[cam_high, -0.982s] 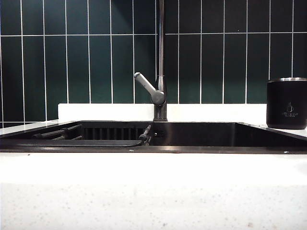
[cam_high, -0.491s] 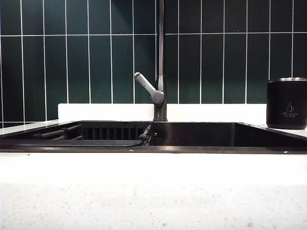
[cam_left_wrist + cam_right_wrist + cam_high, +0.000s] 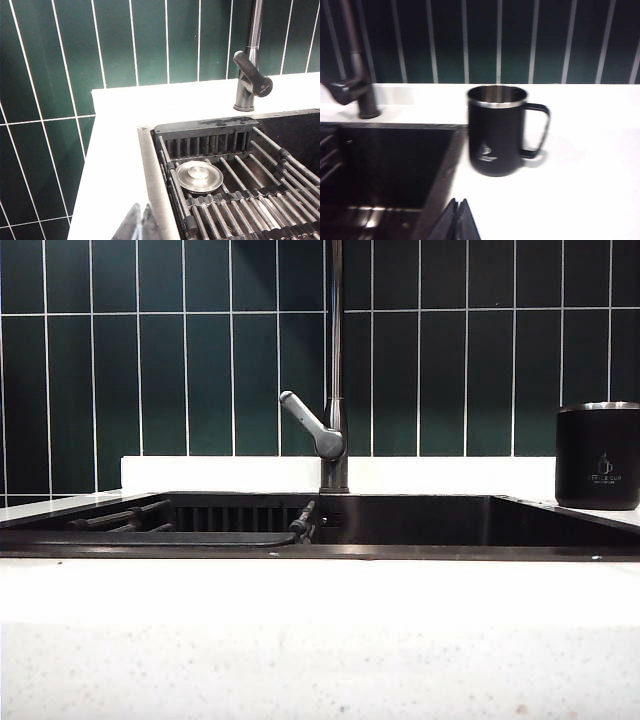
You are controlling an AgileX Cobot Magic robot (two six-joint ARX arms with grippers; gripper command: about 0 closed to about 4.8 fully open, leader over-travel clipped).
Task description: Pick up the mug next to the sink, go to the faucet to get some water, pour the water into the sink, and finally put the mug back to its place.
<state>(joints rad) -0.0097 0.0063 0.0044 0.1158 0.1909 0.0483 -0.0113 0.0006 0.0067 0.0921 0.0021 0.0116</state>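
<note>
Nothing in the exterior view has shifted since a second ago: the mug point(image 3: 598, 456) stands where it did, upright on the white speckled desk point(image 3: 320, 640) at the right of the sink point(image 3: 400, 520), apart from the faucet point(image 3: 336, 365). There is one mug, one sink, one faucet with one grey lever handle point(image 3: 310, 424), and one round silver drain cover point(image 3: 199, 175) lying on the ribbed rack point(image 3: 240, 200) in the basin. The mug is black and cylindrical with a silver metal rim and a loop handle point(image 3: 538, 131) turned away from the sink; on its side sits a small pale cup logo point(image 3: 486, 152) with lettering below it, too small to read. No water runs from the faucet. The left gripper point(image 3: 138, 226) hangs over the desk strip at the sink's left edge, its jaws pressed together on nothing. The right gripper point(image 3: 457, 222) hovers near the sink's right edge, short of the mug, likewise clenched and empty. Dark green tiles point(image 3: 160, 360) with white grout back the scene.
</note>
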